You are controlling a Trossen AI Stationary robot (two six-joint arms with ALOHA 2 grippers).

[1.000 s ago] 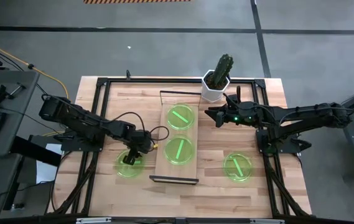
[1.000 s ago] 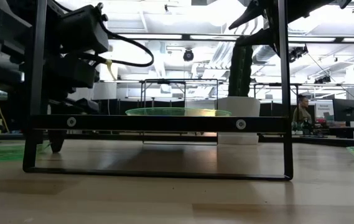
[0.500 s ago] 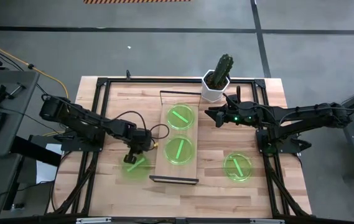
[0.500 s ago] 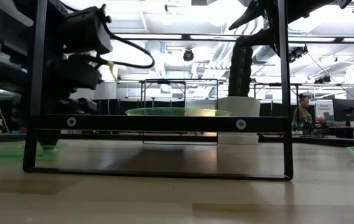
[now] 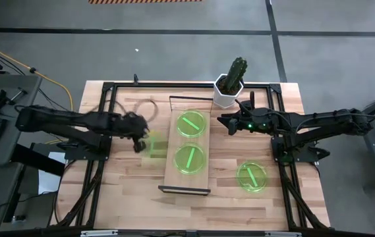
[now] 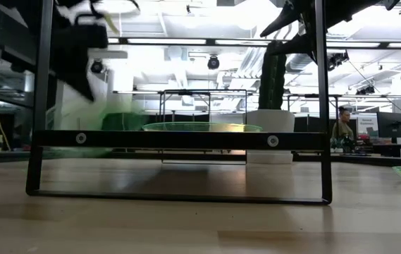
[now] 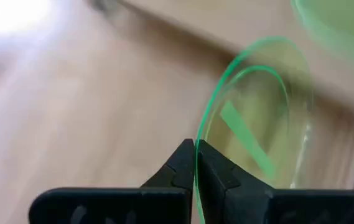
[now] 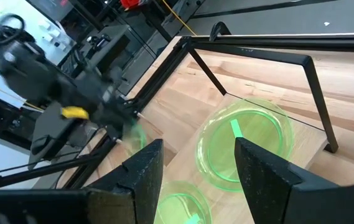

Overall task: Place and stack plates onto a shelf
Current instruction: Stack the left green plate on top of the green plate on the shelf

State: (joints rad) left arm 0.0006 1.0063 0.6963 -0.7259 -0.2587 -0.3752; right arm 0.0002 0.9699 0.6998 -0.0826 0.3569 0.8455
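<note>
My left gripper [image 5: 140, 139] hangs above the table just left of the shelf [image 5: 174, 176], shut on a translucent green plate [image 7: 257, 130]. The plate shows as a green smear in the high view [image 5: 153, 142]. Two more plates lie flat on the shelf board, one at the far end [image 5: 191, 123] and one nearer [image 5: 190, 158]. Another plate [image 5: 251, 176] lies flat on the table right of the shelf. My right gripper [image 5: 223, 122] waits open in the air right of the shelf's far end, with nothing between its fingers [image 8: 145, 165]. My left gripper pinches the plate's rim [image 7: 196, 142] between its two shut fingers, only at the edge. The fingers come at it from the table's left. The plate juts out past the fingertips, tipped on edge and lifted clear of the table.
A cactus in a white pot [image 5: 227, 92] stands at the far edge, close to my right gripper. A black metal frame [image 5: 108, 89] borders the tabletop. The shelf's black end frame [image 6: 179, 141] stands across the near side.
My left gripper has shut on the rim of the plate that lay flat on the table left of the shelf. It then rose and swung toward the far edge, alongside the shelf. The plate has left the table and tipped from flat onto its edge.
</note>
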